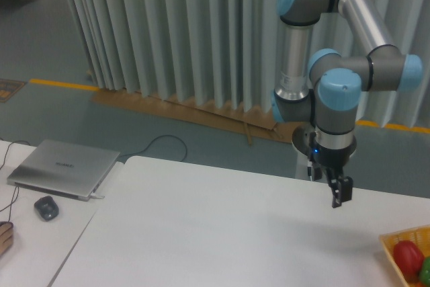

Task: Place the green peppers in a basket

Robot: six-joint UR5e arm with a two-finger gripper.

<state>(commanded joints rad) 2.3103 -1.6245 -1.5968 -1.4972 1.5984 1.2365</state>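
Basket (pixel 398 241) sitting at table's (pixel 215 226) near right corner, green pepper (pixel 426 271) lying inside it. Gripper (pixel 338 193) hanging left of basket. Laptop (pixel 62 167) lying far left.
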